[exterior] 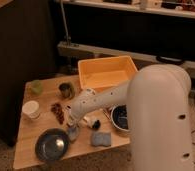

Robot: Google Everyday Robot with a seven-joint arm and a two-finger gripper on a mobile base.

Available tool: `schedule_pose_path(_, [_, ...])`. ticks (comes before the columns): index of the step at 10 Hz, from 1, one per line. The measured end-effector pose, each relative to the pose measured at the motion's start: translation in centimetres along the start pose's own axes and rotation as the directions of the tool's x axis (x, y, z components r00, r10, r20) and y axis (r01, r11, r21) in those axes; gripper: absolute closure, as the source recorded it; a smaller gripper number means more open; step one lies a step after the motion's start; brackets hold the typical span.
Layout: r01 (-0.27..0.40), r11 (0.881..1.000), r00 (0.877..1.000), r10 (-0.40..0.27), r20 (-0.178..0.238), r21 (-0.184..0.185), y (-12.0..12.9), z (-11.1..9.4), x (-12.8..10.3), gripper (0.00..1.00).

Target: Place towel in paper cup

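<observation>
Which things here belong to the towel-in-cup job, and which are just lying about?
Job: towel, paper cup, gripper at the table's front, shut on the towel.
Lying about: green cup, metal cup, yellow bin, grey pad, dark bowl, blue bowl.

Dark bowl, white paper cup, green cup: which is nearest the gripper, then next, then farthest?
The gripper is down at the towel, near the front edge.
1. Dark bowl, front-left.
2. Paper cup, left edge.
3. Green cup, back-left corner.

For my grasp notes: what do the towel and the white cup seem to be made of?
Towel, under the gripper near the front of the table: looks like soft cloth, matte, lumpy outline. White cup: probably paper, matte white, no shine.
</observation>
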Motion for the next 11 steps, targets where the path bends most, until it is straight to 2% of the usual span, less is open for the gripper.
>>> schedule_pose_path(2, [0.005, 1.000, 0.999, -0.004, -0.040, 0.012, -0.1, -2.1, 1.0, 1.00])
schedule_pose_path(5, [0.049, 0.999, 0.994, -0.048, -0.100, 0.000, -0.3, -7.7, 5.0, 1.00])
schedule_pose_path(6, [0.077, 0.997, 0.990, -0.078, -0.115, -0.006, -0.3, -9.4, 7.4, 1.00])
schedule_pose_path(9, [0.168, 0.986, 0.979, -0.167, -0.119, -0.002, -1.3, -10.3, 13.7, 1.00])
schedule_pose_path(11, [0.244, 0.970, 0.961, -0.240, -0.135, 0.008, -2.6, -10.9, 18.9, 1.00])
